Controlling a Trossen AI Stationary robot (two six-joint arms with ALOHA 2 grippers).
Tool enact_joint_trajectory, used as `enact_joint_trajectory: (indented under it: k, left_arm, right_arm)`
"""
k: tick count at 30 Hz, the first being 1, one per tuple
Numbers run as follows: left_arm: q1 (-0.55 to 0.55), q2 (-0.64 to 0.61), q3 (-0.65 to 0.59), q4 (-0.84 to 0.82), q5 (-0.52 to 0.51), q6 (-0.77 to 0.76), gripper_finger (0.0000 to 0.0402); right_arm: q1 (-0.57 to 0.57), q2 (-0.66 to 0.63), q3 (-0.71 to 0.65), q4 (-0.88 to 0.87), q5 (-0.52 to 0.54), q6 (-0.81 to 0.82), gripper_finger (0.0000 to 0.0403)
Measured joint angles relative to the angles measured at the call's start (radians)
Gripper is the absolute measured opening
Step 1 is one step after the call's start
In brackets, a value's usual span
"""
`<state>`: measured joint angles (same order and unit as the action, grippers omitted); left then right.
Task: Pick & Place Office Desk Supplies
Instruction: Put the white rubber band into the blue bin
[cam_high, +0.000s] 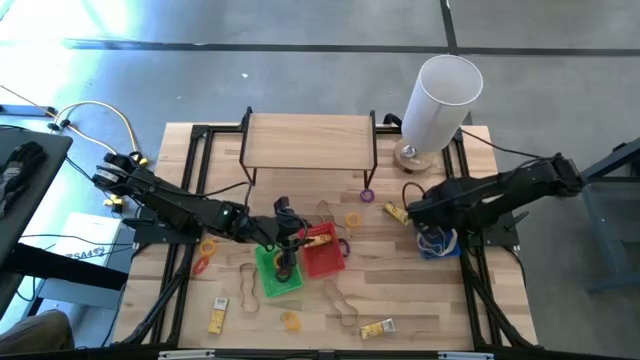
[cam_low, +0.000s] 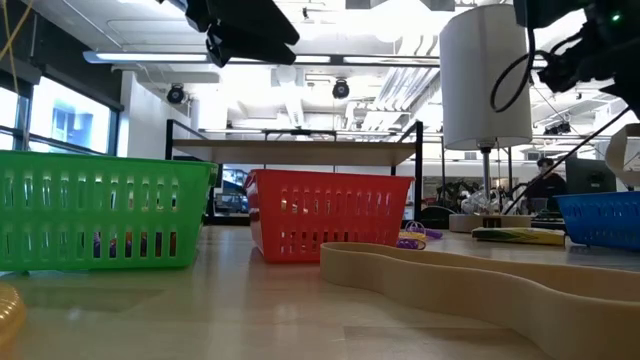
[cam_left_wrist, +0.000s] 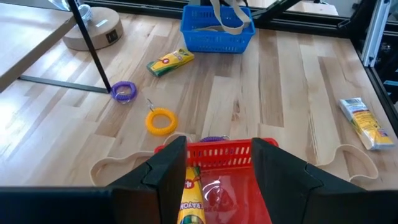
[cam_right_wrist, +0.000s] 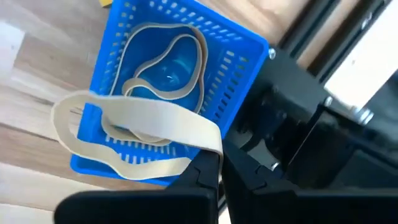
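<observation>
The yellow crayon packet (cam_left_wrist: 188, 202) is lying in the red slatted basket (cam_left_wrist: 219, 152) near the middle of the worktop (cam_left_wrist: 280, 93), below the half-spread fingers of the left gripper (cam_left_wrist: 214, 180), which doesn't look clamped on it, so I'd guess it's a drop-off. Over by the right edge, the right gripper (cam_right_wrist: 219, 171) is pinched shut on a floppy tan rubber band (cam_right_wrist: 134, 118) draped over the blue basket (cam_right_wrist: 171, 43), probably about to go in with the others.

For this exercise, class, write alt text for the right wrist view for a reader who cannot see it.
The right claw, shut on a wide tan rubber band, holds it over a blue basket on the wooden table. Another tan band already lies inside the basket.
</observation>
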<state>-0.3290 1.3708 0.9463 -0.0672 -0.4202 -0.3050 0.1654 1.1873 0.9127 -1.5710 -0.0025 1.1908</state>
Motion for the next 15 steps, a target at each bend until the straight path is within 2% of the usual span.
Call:
enact_joint_trajectory:
  k: [7,15]
  left_arm:
    - [-0.005,0.0,0.0,0.0,0.002,-0.003,0.0174]
    - [-0.009,0.0,0.0,-0.017,0.002,-0.003,0.0174]
  right_arm:
    - [-0.048,0.0,0.0,0.0,-0.023,0.145,0.0003]
    - [-0.152,0.0,0.0,0.0,0.021,0.074,0.0003]
